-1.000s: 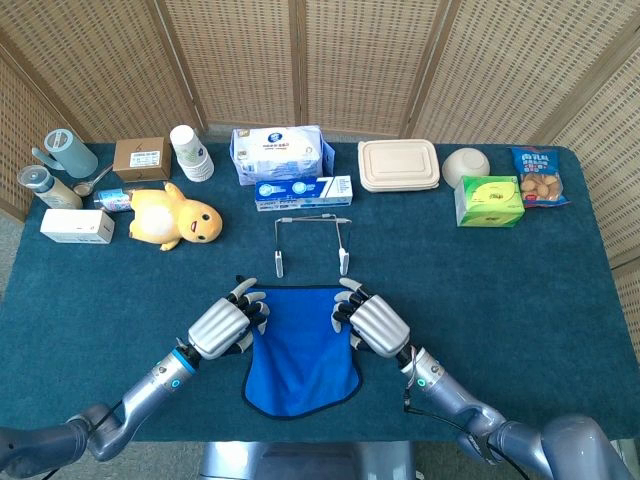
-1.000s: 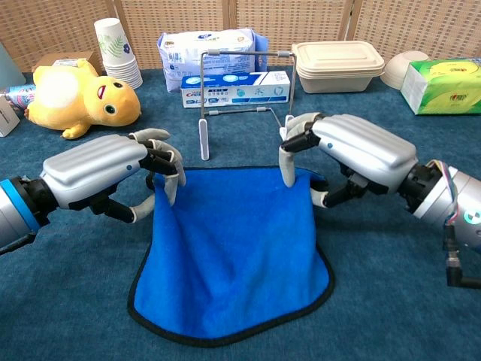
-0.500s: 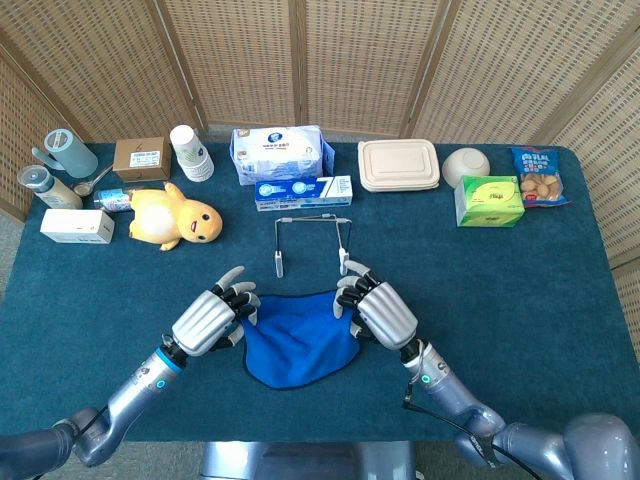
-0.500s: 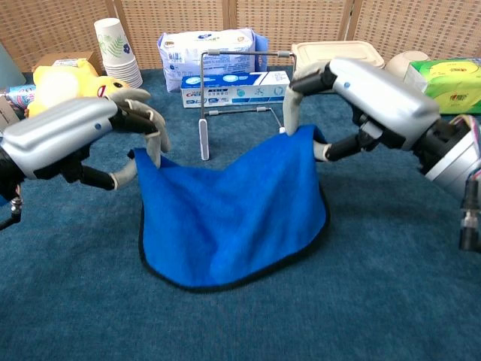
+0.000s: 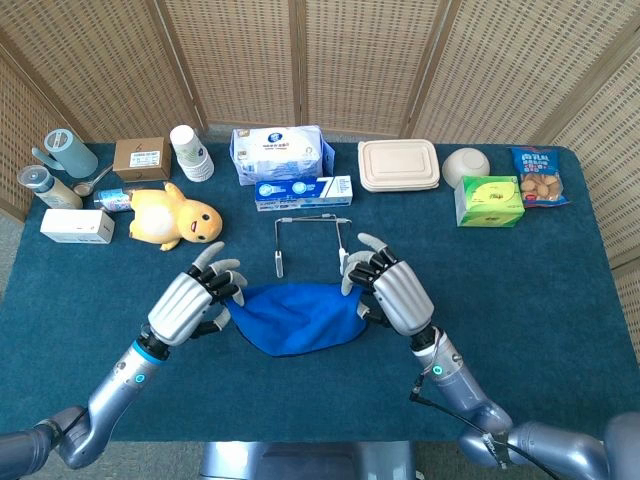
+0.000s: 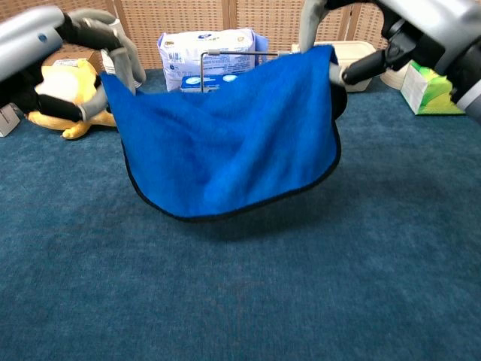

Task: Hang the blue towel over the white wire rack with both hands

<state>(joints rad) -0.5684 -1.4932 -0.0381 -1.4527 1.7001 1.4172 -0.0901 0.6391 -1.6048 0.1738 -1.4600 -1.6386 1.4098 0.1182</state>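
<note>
The blue towel (image 5: 293, 317) (image 6: 225, 143) with a black hem hangs in the air above the table, stretched between both hands. My left hand (image 5: 190, 302) (image 6: 45, 45) pinches its left top corner; my right hand (image 5: 395, 290) (image 6: 409, 30) pinches its right top corner. The white wire rack (image 5: 312, 238) stands upright just behind the towel; in the chest view only its top bar (image 6: 233, 53) shows over the towel's upper edge. The towel's lower hem is off the cloth-covered table.
Behind the rack lie a toothpaste box (image 5: 303, 193) and a tissue pack (image 5: 282, 152). A yellow plush duck (image 5: 175, 219), paper cups (image 5: 190, 152) and boxes sit at the left. A lidded container (image 5: 399, 165), bowl (image 5: 466, 165), green box (image 5: 489, 200) and snack bag (image 5: 539, 177) sit at the right.
Both hands have risen with the towel, lifting it fully off the table; it hung half on the table before.
</note>
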